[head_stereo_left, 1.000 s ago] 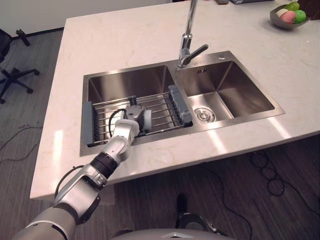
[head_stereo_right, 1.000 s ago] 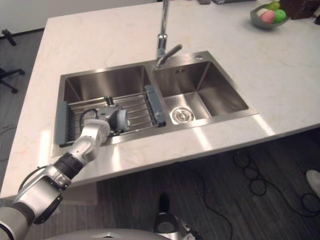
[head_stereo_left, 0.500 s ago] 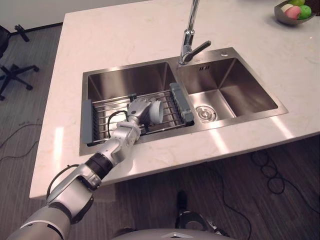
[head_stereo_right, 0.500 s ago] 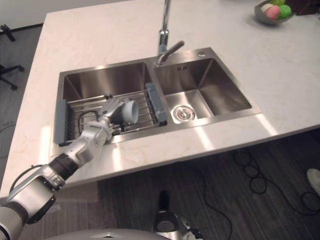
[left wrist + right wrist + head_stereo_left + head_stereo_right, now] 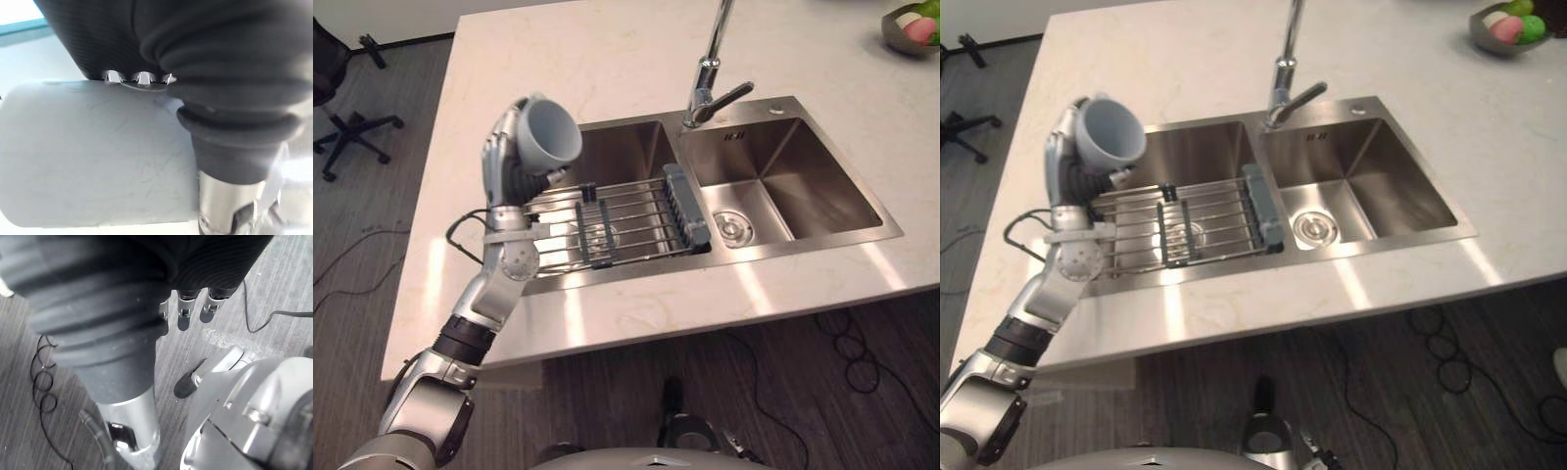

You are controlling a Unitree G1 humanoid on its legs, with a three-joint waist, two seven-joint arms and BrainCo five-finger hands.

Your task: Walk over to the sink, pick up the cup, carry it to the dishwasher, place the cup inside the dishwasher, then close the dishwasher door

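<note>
The left hand [image 5: 505,166] grips the cup [image 5: 551,137], fingers curled round its wall; it hangs at ten o'clock of the sink [image 5: 626,157]; long axis tilted, mouth toward two o'clock.

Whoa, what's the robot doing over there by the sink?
It's holding a cup that needs washing. The robot's left hand has its fingers curled round a pale grey cup and holds it up in the air by the left edge of the sink. A wire rack lies across the sink's left basin. The right hand hangs open, low near the floor. The cup hasn't gone to the dishwasher yet.
</note>
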